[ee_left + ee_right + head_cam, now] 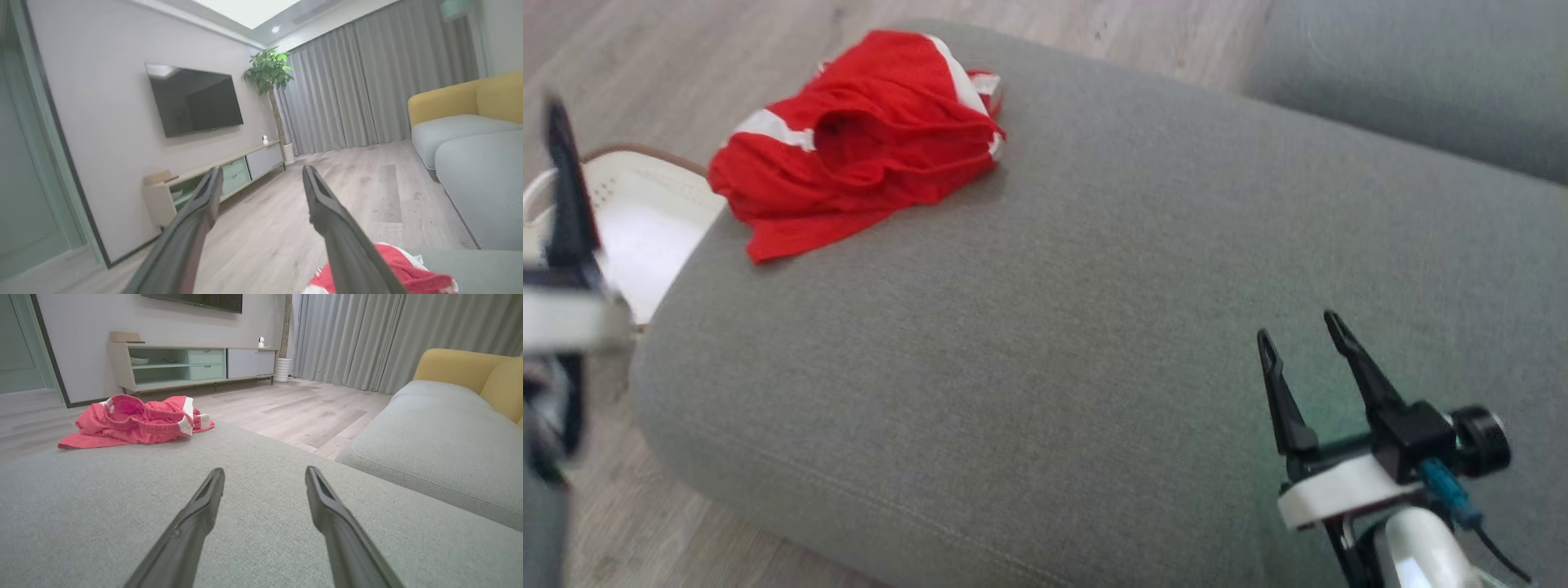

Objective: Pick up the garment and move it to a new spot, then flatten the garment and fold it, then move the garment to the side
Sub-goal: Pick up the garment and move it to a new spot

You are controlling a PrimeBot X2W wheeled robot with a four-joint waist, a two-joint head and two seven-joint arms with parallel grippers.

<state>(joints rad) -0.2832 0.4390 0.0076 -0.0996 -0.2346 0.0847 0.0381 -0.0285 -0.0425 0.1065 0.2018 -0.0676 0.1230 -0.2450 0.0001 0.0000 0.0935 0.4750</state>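
Red shorts (866, 139) lie crumpled at the far left corner of the grey sofa cushion (1094, 286), not yet grasped. Left gripper (261, 169), fingers apart, hangs near them, presumably for the pickup. Right gripper (1297, 325), fingers apart, hovers well apart.

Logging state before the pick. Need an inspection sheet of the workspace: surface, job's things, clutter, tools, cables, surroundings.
Surface: grey cushion, smooth fabric.
Job's things: red garment with white trim, crumpled in a heap near the cushion's far left edge.
Clutter: white object beside the cushion below the garment, kind unclear.
Tools: left tool open, holding nothing, blurred in the head view; right tool open, above the cushion, well apart from the garment.
Cables: blue connector with a dark cable at the right wrist.
Surroundings: wood floor, TV cabinet, wall TV, plant, grey curtains, yellow-backed sofa.
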